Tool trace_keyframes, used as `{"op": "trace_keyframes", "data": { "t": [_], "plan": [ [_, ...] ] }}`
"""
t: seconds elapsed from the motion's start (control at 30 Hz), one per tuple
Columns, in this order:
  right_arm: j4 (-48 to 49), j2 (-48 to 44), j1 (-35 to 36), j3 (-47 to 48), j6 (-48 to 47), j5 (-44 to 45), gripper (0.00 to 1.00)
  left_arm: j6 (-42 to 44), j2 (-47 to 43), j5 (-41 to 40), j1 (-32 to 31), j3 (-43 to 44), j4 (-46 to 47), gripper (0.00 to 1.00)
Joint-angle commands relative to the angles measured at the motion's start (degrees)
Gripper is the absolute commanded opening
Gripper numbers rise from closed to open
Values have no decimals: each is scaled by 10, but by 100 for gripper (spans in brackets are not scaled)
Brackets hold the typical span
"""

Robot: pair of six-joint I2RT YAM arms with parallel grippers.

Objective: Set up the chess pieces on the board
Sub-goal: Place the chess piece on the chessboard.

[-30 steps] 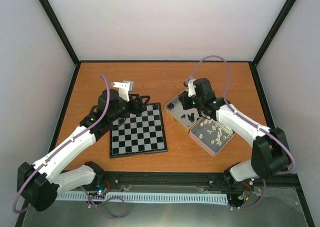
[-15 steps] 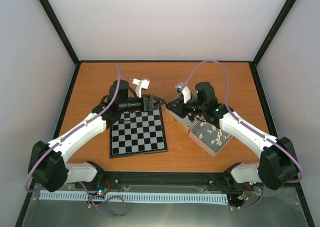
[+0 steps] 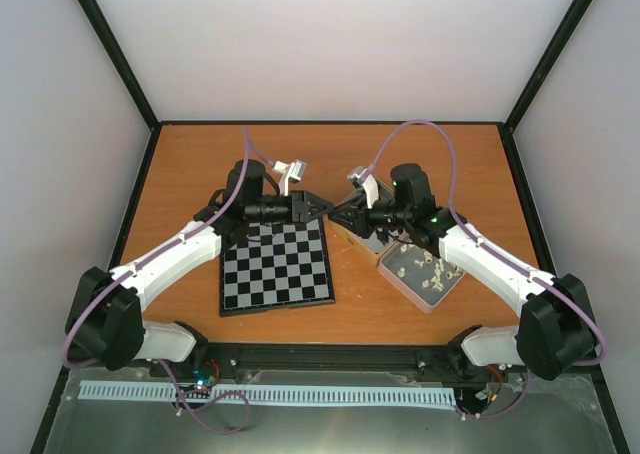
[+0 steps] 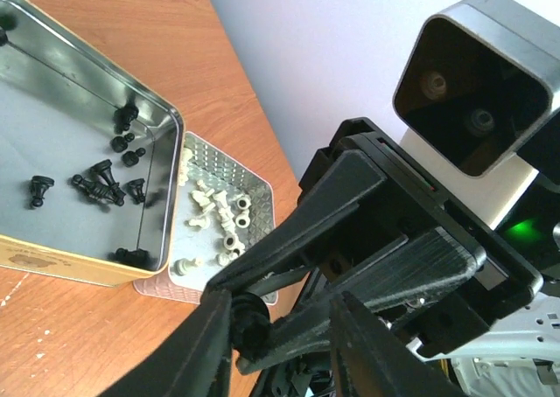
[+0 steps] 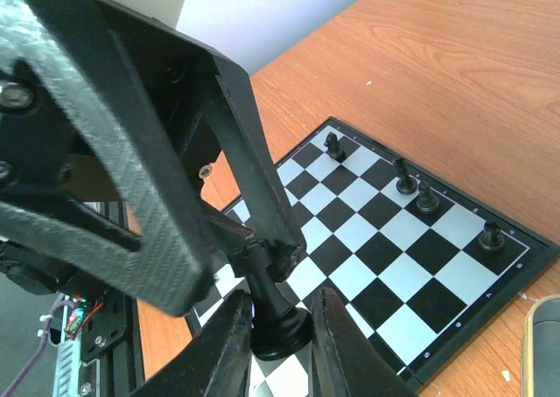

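My right gripper (image 5: 280, 314) is shut on the base of a black chess piece (image 5: 271, 301), held in the air over the board (image 5: 385, 266). My left gripper (image 4: 280, 305) reaches in from the opposite side, its jaws open around the piece's head (image 4: 249, 318). One finger touches the head; the other stands apart. From above, the left gripper (image 3: 322, 210) and the right gripper (image 3: 340, 214) meet tip to tip past the board's (image 3: 275, 264) far right corner. Several black pieces (image 5: 405, 183) stand along one edge row of the board.
A gold-sided tin (image 4: 52, 152) right of the board holds several loose black pieces (image 4: 101, 183). A pink tin (image 4: 219, 165) beside it holds cream-white pieces (image 4: 219, 218). In the top view the gold tin (image 3: 352, 236) and the pink tin (image 3: 425, 292) lie under my right arm.
My left arm swung right from the board's far edge to meet the right gripper, and its jaws narrowed. My right gripper rose from the tin and turned left with the black piece.
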Motion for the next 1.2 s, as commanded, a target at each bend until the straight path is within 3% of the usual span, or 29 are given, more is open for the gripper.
{"op": "trace_keyframes", "data": {
  "t": [0.0,0.3,0.43,0.53,0.63,0.73,0.93,1.17],
  "plan": [
    [11,0,6,-2,-13,-13,17,-13,3,3,3,6,29,26],
    [11,2,8,1,-7,-1,21,12,10,-11,3,8,0,9],
    [-9,3,8,7,0,35,47,54,7,-66,3,24,-54,7],
    [-20,0,8,2,1,79,65,101,-2,-185,3,42,-138,6],
    [-21,-14,8,-13,12,119,74,132,-15,-344,3,47,-223,4],
    [-29,-20,8,-24,25,151,76,146,-28,-480,3,35,-269,4],
    [-48,-16,8,-30,40,168,76,120,-31,-620,4,7,-300,5],
    [-49,-17,8,-32,51,174,76,115,1,-628,18,-15,-265,5]
  ]
}}
